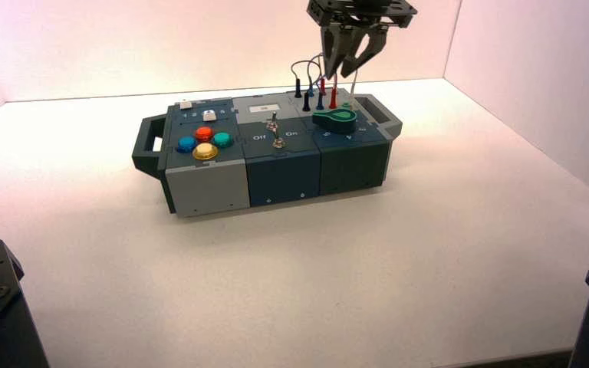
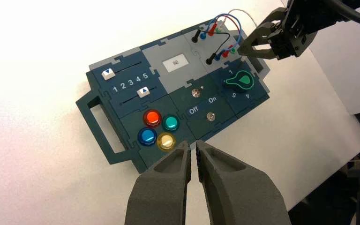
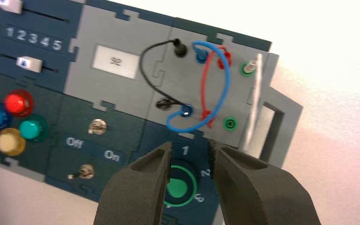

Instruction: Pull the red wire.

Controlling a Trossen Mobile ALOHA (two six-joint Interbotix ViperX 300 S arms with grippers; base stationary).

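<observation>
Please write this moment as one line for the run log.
right tool: open, above the wire panel | red wire: both plugs in, not gripped | left tool: shut, off the box | step: approach

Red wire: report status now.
Right gripper open, above the wires. Left gripper shut, held back. Red wire plugged both ends. Blue wire crosses it.

The box (image 2: 98,112) reads "1 2 3 4 5" by its sliders (image 2: 143,92), "Off"/"On" by its switches (image 2: 196,92).

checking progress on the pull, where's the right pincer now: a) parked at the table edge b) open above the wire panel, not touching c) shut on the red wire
b: the right pincer hangs open above the plugs, and the red wire is plugged in at both ends.
</observation>
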